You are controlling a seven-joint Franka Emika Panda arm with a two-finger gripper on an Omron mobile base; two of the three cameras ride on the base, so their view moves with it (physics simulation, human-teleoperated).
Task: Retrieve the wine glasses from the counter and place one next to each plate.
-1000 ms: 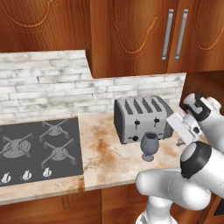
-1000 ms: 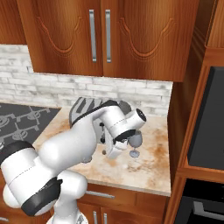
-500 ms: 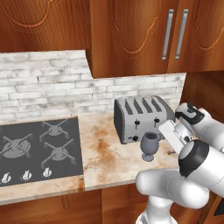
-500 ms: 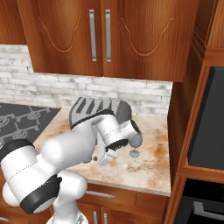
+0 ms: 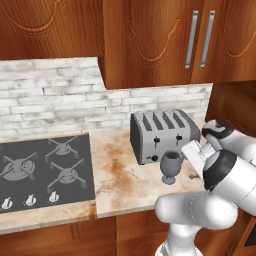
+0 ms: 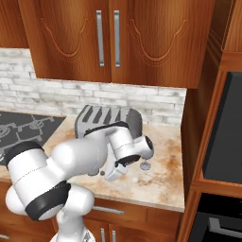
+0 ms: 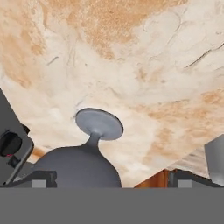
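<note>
One smoky-grey wine glass (image 5: 170, 167) stands upright on the beige marbled counter (image 5: 125, 175), just in front of the toaster. In the hand view its round foot (image 7: 99, 123) and dark bowl (image 7: 76, 168) sit close up. My gripper (image 7: 114, 179) is open, with the fingertips (image 7: 41, 179) wide apart. The bowl lies ahead of them, nearer the left one, and I cannot tell whether it touches. From the left base view my white hand (image 5: 196, 154) is right beside the glass. From the right base view only the glass foot (image 6: 145, 165) peeks past the arm. The other glass and the plates are out of view.
A steel four-slot toaster (image 5: 162, 134) stands right behind the glass, against the brick backsplash. A black gas hob (image 5: 45, 170) lies to the left. Wood wall cabinets (image 5: 160, 40) hang overhead. A tall oven unit (image 6: 222, 142) closes off the counter's right end.
My hand has come down a little and moved slightly in beside the wine glass. The glass has stayed in place.
</note>
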